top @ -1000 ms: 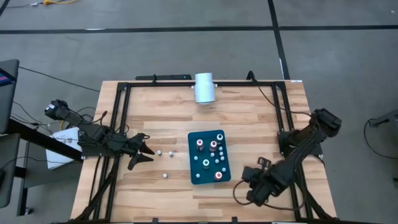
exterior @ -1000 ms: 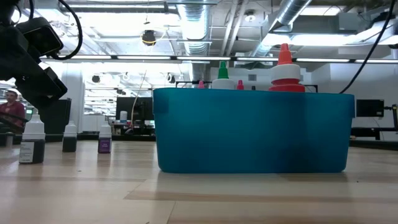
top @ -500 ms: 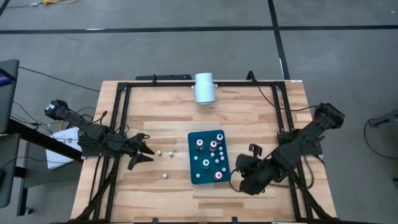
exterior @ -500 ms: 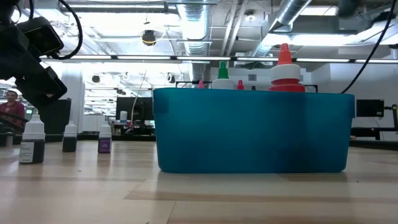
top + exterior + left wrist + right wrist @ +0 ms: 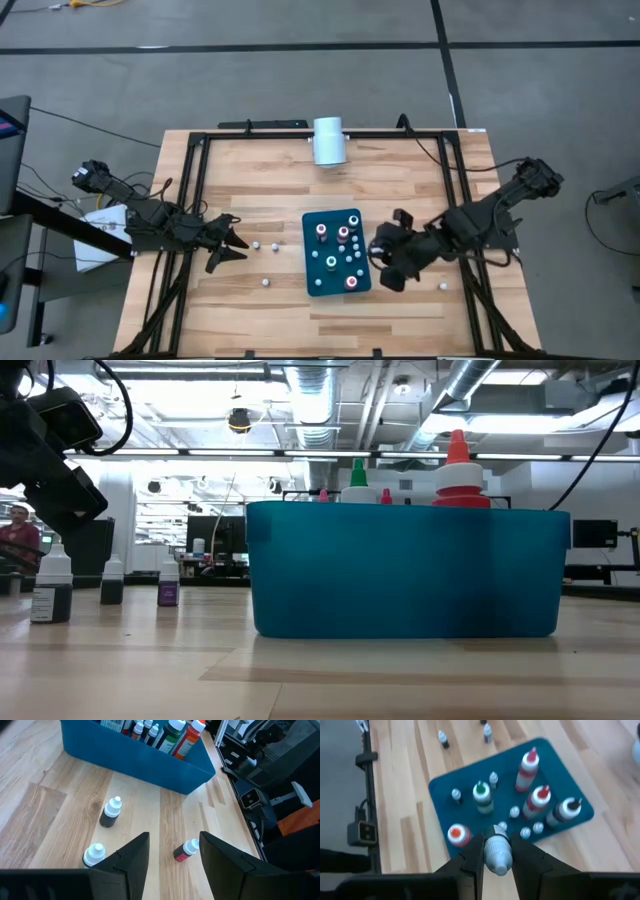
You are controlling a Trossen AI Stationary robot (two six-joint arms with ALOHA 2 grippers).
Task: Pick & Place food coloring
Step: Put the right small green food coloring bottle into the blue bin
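The food coloring is a set of tiny bottles. Several stand in the teal tray at mid-table. Three loose ones are on the wood left of the tray, and another is at the right. My right gripper hangs at the middle of the tray's right edge, shut on one small bottle. My left gripper waits open at the left, low over the wood, short of the loose bottles. My right gripper pinches the small bottle between its two fingers; the pale ribbed cap shows in the gap while the fingers hide the body. The fingers slant down from the table's right side. The bottle is lifted clear, above the tray.
A white cylinder stands at the far edge. A black frame runs along the table's left, far and right sides. In the low view the tray's wall fills the middle, with three small bottles to its left.
My right gripper has risen from low over the table's near right part and swung toward the tray, turning as it went, and has stayed shut on the small bottle. One loose bottle on the right now shows where the arm was.
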